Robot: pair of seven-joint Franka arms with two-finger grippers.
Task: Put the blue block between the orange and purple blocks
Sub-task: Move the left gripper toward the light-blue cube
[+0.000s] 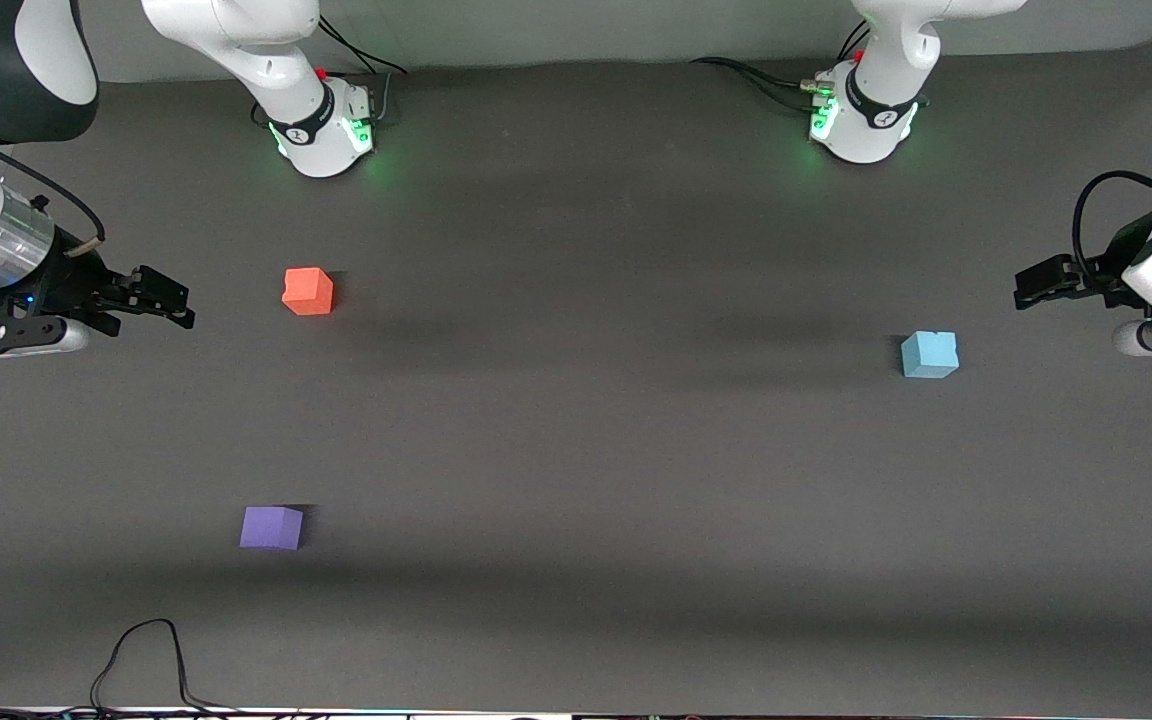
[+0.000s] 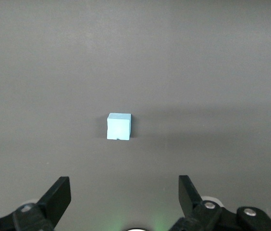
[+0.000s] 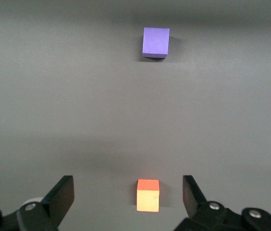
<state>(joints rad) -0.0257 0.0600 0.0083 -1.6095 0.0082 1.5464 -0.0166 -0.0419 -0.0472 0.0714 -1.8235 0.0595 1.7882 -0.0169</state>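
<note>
Trouble from here would come mostly from my aim. The small light sky-blue matte cube (image 1: 929,355) sits alone on the dark grey counter (image 1: 586,450), at mid-height of the front view toward the left arm's end. It is well apart from the other two cubes. If I come down off-centre, one finger could nudge it askew or push it away before I close. Its notched top edge could also give my pads a poor hold, so it may tilt or slip on the long carry across the counter.

The goal is the bare stretch between the small orange-red matte cube (image 1: 308,291), in the upper half of the front view, and the small violet-purple matte cube (image 1: 271,527), low in that view. Both lie toward the right arm's end. Set down carelessly, the blue cube could end up off the line between them or bump one of them.

My left pincer (image 1: 1026,285) hangs over the counter near the blue cube, spread wide, holding and touching nothing. In the left wrist view the cube (image 2: 118,126) lies ahead of the fingers.

My right pincer (image 1: 171,300) waits over the counter beside the orange-red cube, also spread wide and empty.
</note>
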